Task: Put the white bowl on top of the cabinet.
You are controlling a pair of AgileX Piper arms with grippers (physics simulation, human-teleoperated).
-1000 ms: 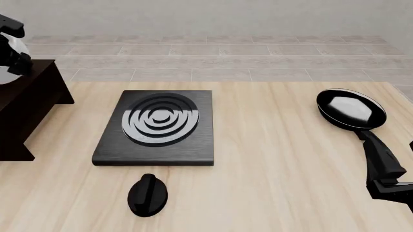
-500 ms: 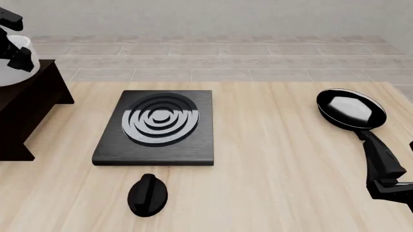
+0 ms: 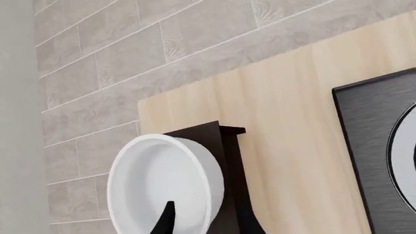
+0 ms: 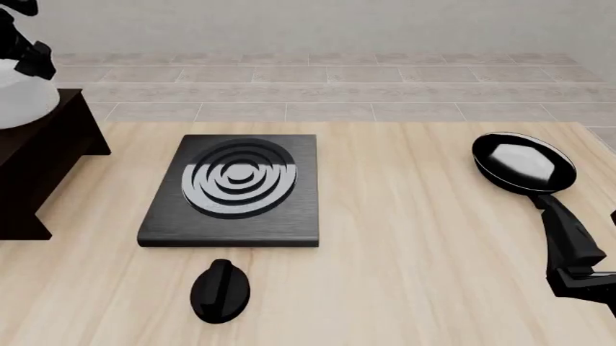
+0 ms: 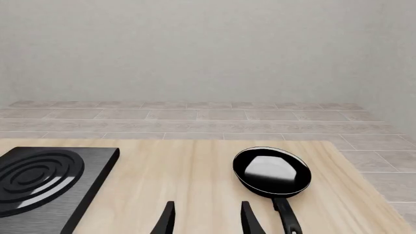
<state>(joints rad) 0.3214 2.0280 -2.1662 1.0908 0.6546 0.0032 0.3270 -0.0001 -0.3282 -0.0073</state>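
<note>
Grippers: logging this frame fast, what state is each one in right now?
Left gripper: above the white bowl; open or shut cannot be told.
Right gripper: open, holding nothing.

White bowl [image 3: 162,183] smooth, matt, ceramic-like. Cabinet [image 4: 39,155] dark wood, low sheen. Table [image 4: 423,238] pale wood, fine grain, matt. Stove plate [image 4: 231,191] brushed dark metal look, glossy rings. Frying pan [image 4: 523,160] glossy black, strong white glare. Knob [image 4: 221,290] matt black plastic look. Floor [image 4: 327,90] grey wood-grain planks.
</note>
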